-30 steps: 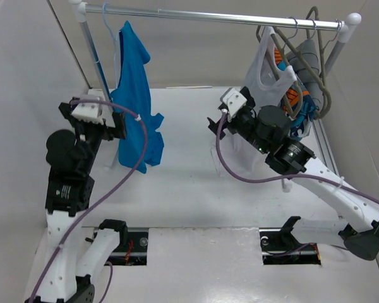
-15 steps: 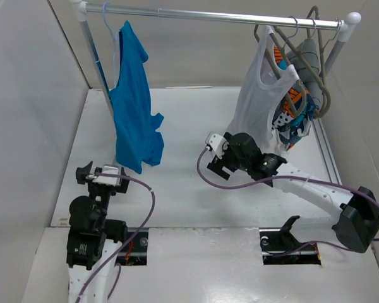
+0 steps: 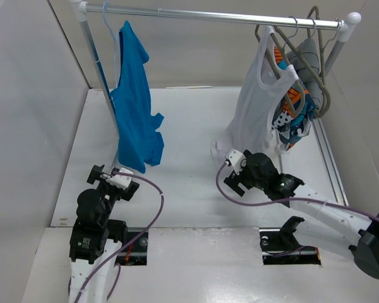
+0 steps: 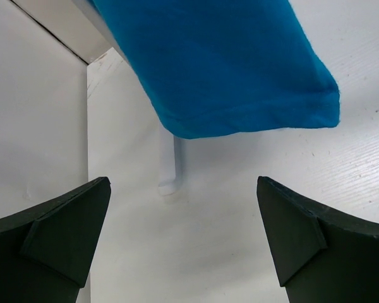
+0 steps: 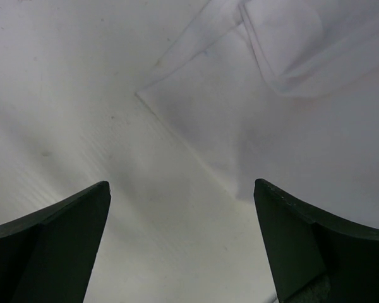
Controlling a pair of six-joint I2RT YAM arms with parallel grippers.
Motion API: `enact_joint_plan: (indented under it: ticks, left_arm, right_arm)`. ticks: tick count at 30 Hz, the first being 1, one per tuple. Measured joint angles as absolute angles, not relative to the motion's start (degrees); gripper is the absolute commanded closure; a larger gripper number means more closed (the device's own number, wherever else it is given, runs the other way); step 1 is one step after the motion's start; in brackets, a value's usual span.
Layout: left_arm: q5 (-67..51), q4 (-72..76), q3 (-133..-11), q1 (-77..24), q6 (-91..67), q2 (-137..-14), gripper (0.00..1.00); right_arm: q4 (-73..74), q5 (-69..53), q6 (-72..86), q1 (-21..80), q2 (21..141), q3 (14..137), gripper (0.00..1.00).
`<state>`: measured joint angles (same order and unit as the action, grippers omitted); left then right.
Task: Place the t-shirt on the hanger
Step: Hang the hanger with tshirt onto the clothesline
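The bright blue t-shirt (image 3: 136, 101) hangs from the thin pale hanger (image 3: 116, 44), hooked at the left end of the rail; its hem (image 4: 234, 76) fills the top of the left wrist view. My left gripper (image 3: 112, 177) is raised near the table's front edge, well short of the shirt, open and empty (image 4: 183, 184). My right gripper (image 3: 231, 174) is low at centre right, open with nothing in it (image 5: 182, 184), and faces the bottom edge of a white tank top (image 5: 290, 95).
A metal rail (image 3: 221, 17) spans the back on white posts; the left post's foot (image 4: 168, 169) stands just behind the shirt's hem. At the rail's right end hang the white tank top (image 3: 256, 107), thick grey hangers (image 3: 311, 60) and an orange-and-blue garment (image 3: 294, 108). Walls enclose the left and right sides.
Both arms have drawn back and down toward the near edge. The left gripper left the shirt's side and the right gripper left the tank top. Both stayed open.
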<state>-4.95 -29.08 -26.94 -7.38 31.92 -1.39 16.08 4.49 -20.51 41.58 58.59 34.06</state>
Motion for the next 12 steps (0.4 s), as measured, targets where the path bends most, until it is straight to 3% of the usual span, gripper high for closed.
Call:
enact_joint_plan:
  ticks: [12]
  left_arm:
    - [-4.93, -29.5, -26.96, -7.38, 32.23, -2.39, 0.0]
  right_arm:
    - [18.13, 7.18, -18.63, 39.62, 42.06, 26.15, 0.0]
